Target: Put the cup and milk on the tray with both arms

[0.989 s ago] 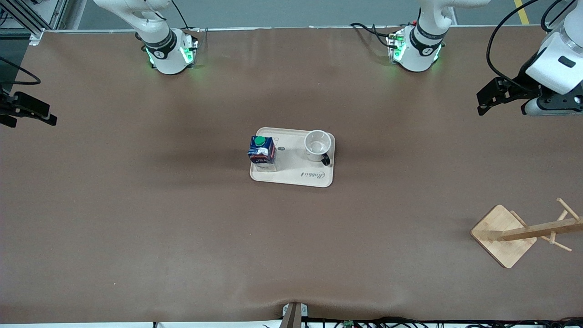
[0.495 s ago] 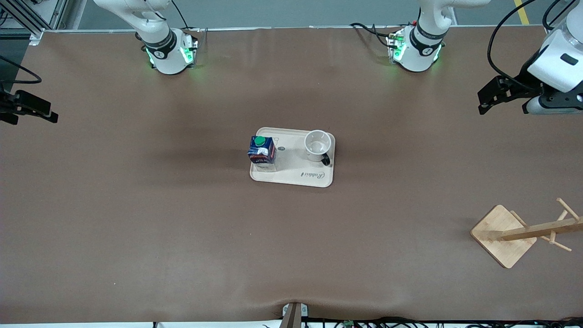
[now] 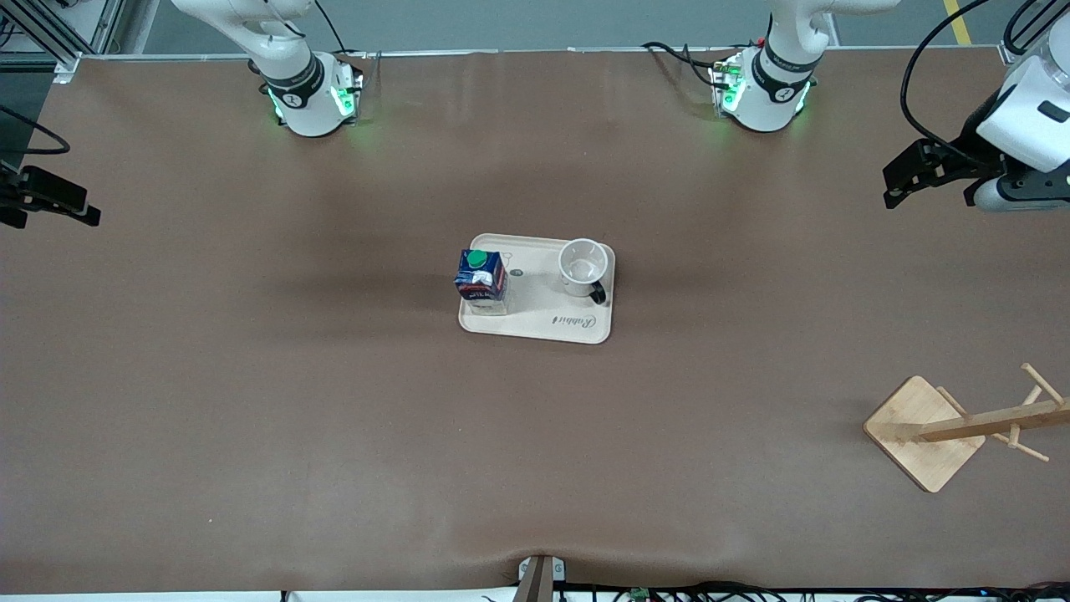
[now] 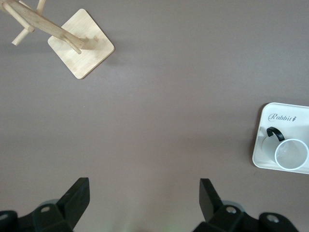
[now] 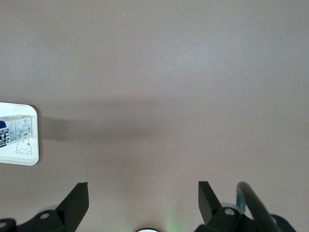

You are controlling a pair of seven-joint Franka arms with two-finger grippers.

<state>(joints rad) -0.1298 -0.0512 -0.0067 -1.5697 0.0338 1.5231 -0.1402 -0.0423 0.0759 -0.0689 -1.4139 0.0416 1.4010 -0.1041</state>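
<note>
The cream tray (image 3: 543, 328) lies at the table's middle. The milk (image 3: 481, 276) stands upright on it at the right arm's end. The cup (image 3: 583, 267) stands upright on it at the left arm's end, its black handle toward the front camera. My left gripper (image 3: 899, 186) is open and empty, up over the left arm's end of the table. My right gripper (image 3: 71, 209) is open and empty over the right arm's end. The left wrist view shows the left gripper (image 4: 143, 186), the cup (image 4: 291, 154) and the tray (image 4: 289, 108). The right wrist view shows the right gripper (image 5: 142, 189), the tray (image 5: 35, 159) and the milk (image 5: 12, 130).
A wooden stand with a square base (image 3: 924, 431) and pegs stands near the left arm's end, nearer the front camera than the tray; it also shows in the left wrist view (image 4: 81, 48). Brown table surface (image 3: 334, 418) surrounds the tray.
Both grippers have drifted slightly farther from the tray toward their own ends of the table. The tray, milk and cup have not moved.
</note>
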